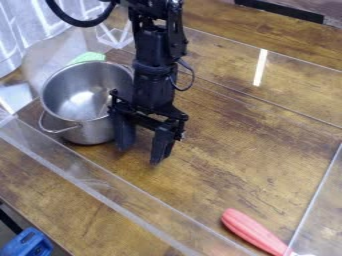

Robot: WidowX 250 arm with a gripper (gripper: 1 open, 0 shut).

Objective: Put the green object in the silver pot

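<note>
Green object (87,58) just behind the silver pot (83,100), partly hidden, outside it. Pot upright on wooden table (211,150), left side of view. Black gripper (144,150) low, right beside pot; fingers are spread. Red-orange object (254,232) well apart, near corner.

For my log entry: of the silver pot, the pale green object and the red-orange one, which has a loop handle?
The shiny round silver pot; neither the pale green object nor the long red-orange one shows one.
</note>
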